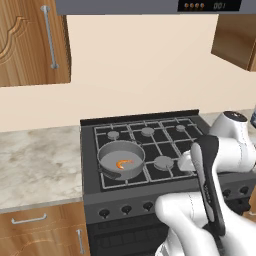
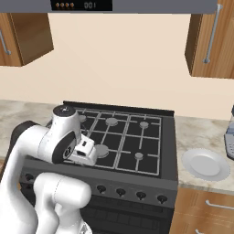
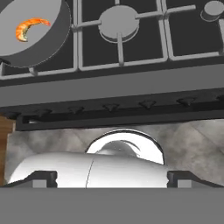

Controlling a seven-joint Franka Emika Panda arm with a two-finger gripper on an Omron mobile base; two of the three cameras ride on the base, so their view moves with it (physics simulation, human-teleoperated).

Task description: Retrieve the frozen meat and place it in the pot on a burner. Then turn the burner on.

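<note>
Meat in the pot, gripper (image 3: 112,179) held back over the stove's front.
The frozen meat (image 3: 29,28) lies inside the pot (image 3: 54,39), well beyond the fingertips (image 3: 43,178), which stand wide apart holding nothing.

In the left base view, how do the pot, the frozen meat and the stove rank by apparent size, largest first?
1. stove
2. pot
3. frozen meat, which lies inside the pot.

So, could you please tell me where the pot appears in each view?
Left base view: pot on the stove's front-left burner, left of centre.
Right base view: hidden behind the arm.
Hand view: top-left corner, meat inside.
Shared landmark: the front middle burner.
</note>
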